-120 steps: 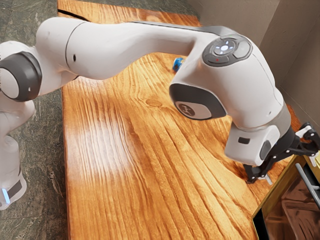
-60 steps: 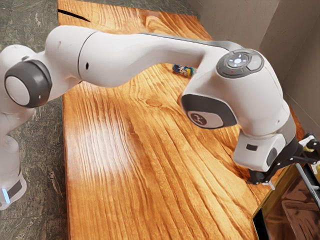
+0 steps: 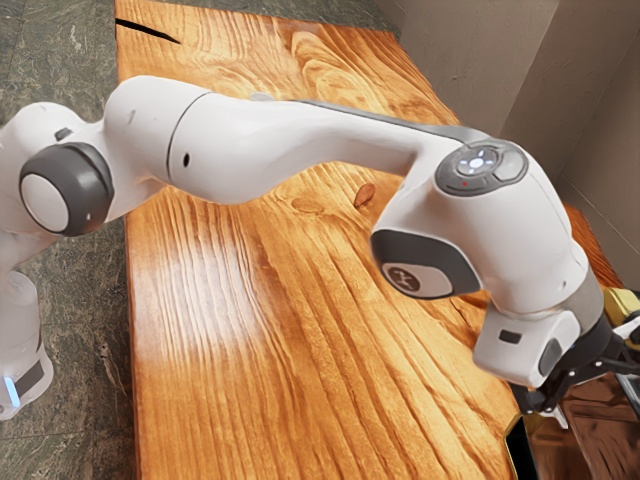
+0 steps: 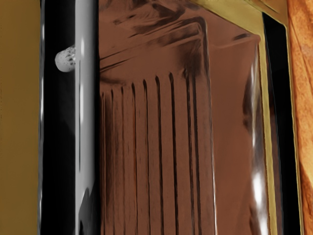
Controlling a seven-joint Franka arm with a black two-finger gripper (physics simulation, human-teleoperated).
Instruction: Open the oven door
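The black two-finger tool (image 3: 598,376) stands with its fingers wide apart at the exterior view's right edge, over the front of a yellow-framed, box-shaped oven (image 3: 517,462). The task's thing, the oven door with its glossy brown pane (image 3: 597,442), lies directly under the tool, at the lower right of the exterior view. Whether the door is fully closed or slightly ajar cannot be told. A straight, round grey metal handle (image 4: 86,122) runs along one side of the door, over a black strip (image 4: 58,147); a pale, speckled rounded mount (image 4: 65,58) shows beside it. Contact between the tool and the handle cannot be confirmed. The pane bears a row of parallel dark lines beside the handle. The white arm with dark grey joint covers (image 3: 425,265) extends from the exterior view's left, above an orange-brown wooden table (image 3: 290,370) with pronounced grain. Dark, veined stone flooring (image 3: 75,440) adjoins the table, and a plain grey-brown wall (image 3: 470,60) rises on the other side
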